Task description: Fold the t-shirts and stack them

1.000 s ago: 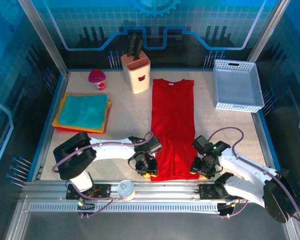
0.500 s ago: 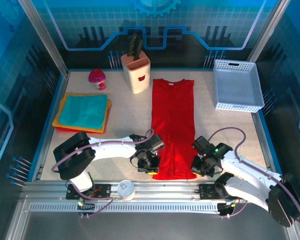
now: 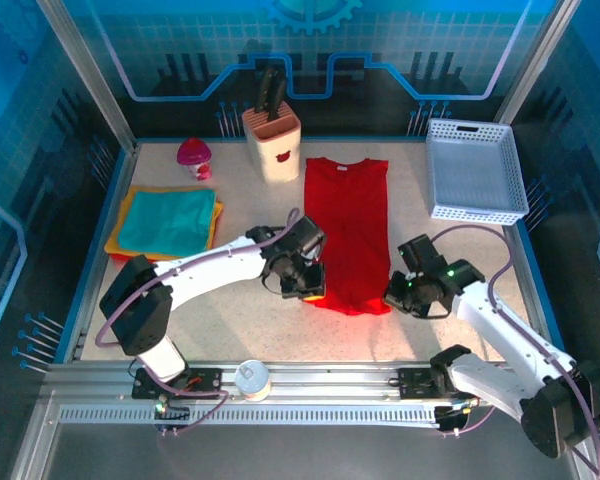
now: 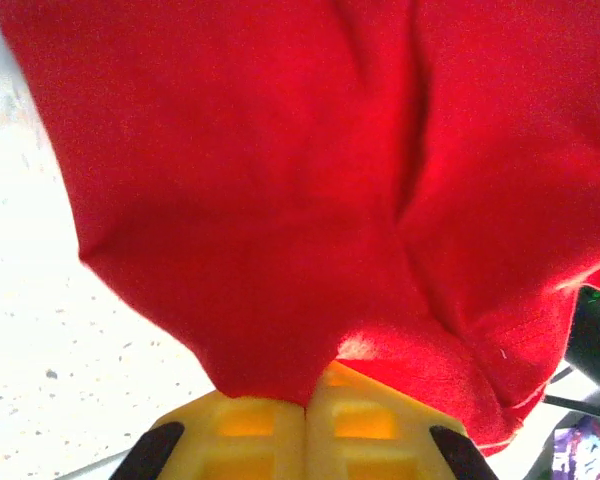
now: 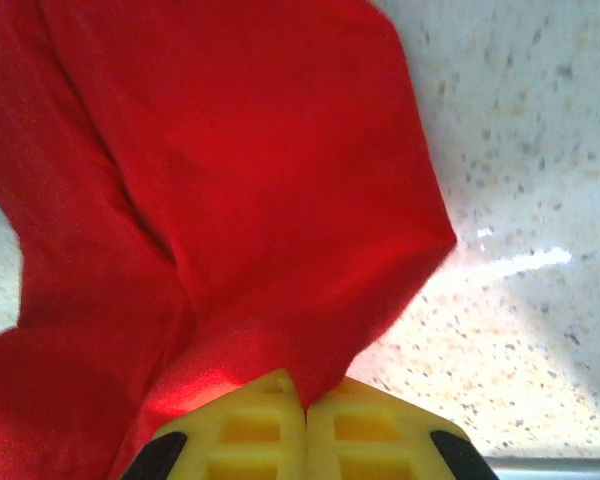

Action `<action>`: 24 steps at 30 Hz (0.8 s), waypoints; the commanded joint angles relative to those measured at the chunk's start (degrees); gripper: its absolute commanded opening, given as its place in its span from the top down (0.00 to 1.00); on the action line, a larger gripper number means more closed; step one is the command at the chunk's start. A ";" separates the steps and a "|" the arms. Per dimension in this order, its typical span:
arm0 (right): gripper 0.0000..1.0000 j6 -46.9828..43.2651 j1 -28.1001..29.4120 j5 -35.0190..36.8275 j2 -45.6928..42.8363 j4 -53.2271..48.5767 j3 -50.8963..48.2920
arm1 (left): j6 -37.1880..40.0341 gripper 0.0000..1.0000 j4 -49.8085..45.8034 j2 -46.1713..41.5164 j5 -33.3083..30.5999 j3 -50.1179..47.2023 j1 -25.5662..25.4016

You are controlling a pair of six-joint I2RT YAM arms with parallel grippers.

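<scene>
Since a second ago I have drawn the near hem of the red t-shirt [image 3: 347,215] back from the table edge, doubling it over. At far left lie the folded t-shirts [image 3: 167,222], stacked. The left gripper [image 3: 311,292] is clamped on the hem's left corner and the right gripper [image 3: 392,300] on its right corner. The shirt runs lengthwise mid-table.
</scene>
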 commanded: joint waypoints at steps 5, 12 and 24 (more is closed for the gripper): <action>1.00 -8.50 -7.62 -3.46 9.03 5.49 9.98 | 6.52 1.00 -5.01 3.87 -2.37 9.36 6.48; 1.00 -11.58 -10.16 -5.05 19.84 9.57 18.19 | 8.84 1.00 -6.40 8.74 -3.08 16.40 11.02; 1.00 -14.44 -13.44 -6.77 33.91 11.25 28.20 | 11.46 1.00 -3.98 17.24 -0.93 24.01 15.98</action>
